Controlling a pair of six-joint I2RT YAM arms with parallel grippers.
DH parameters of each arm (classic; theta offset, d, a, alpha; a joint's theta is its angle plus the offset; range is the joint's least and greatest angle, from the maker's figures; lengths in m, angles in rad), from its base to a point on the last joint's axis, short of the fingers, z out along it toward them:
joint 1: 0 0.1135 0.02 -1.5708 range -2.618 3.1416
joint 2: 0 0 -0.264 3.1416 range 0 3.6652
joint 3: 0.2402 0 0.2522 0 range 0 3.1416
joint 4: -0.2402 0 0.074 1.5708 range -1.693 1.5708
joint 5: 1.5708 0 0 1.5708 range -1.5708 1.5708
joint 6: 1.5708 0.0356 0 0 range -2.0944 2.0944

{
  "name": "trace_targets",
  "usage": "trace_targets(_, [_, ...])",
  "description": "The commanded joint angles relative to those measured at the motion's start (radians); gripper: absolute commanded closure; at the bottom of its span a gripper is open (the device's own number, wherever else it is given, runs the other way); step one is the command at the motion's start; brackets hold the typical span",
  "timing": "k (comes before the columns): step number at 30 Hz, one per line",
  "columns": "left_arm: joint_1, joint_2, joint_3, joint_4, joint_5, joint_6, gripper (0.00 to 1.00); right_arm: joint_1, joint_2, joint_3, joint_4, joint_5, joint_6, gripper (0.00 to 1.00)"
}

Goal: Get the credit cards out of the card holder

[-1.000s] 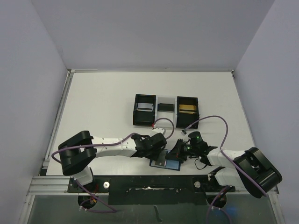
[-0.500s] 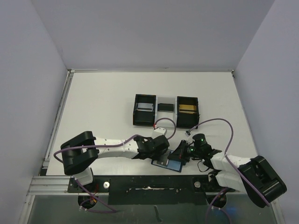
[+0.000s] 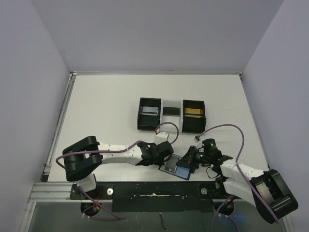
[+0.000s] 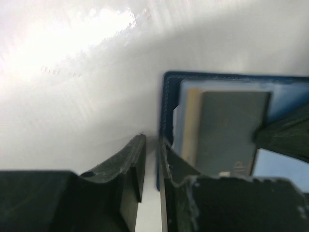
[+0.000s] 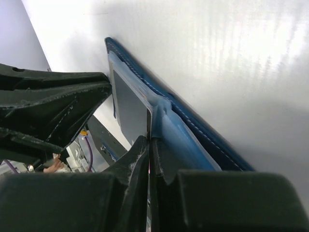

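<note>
Left pincer [image 4: 152, 145] was down at the card holder's [image 4: 166, 96] left edge, jaws only a slit apart with bare worktop [image 4: 72, 96] showing through, nothing gripped as far as I could see. Credit cards [image 4: 227, 125] sat in that left half, staggered edges facing this pincer. Right pincer [image 5: 149, 145] was closed at the grey card's inner edge, near the card holder's middle fold. I figured any pull would need to go out over that left edge.

Your card holder [image 4: 166, 111] is dark blue with pale stitching and lighter blue lining. You see a grey card [image 4: 227, 130], a tan card [image 4: 193, 121], 2 black boxes [image 3: 148, 123], a white tray [image 3: 170, 102] and a white table [image 3: 106, 111].
</note>
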Motion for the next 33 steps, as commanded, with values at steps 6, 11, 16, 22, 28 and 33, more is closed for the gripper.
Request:
trace_targets(6, [0.007,0.029,-0.07,-0.155,-0.037,0.025,0.85,-0.024,-0.034,-0.011,-0.068,-0.037,-0.024,1.0])
trace_targets(11, [0.008,0.007,-0.069,-0.138,-0.023,0.027,0.85,-0.025,-0.023,-0.008,-0.072,-0.042,-0.032,0.99])
trace_targets(16, [0.007,-0.034,-0.047,-0.112,-0.001,0.067,0.8,-0.026,0.002,-0.004,-0.041,-0.016,-0.016,0.91])
trace_targets(22, [0.005,-0.059,0.018,-0.081,0.054,0.149,0.73,-0.027,0.033,-0.005,0.009,-0.019,-0.005,0.86])
trace_targets(28, [0.002,-0.052,0.055,-0.062,0.064,0.19,0.7,-0.025,0.018,-0.006,-0.003,-0.022,-0.007,0.83])
trace_targets(33, [-0.043,-0.015,0.126,-0.091,0.052,0.232,0.65,-0.028,0.0,-0.027,0.022,-0.013,0.007,0.88])
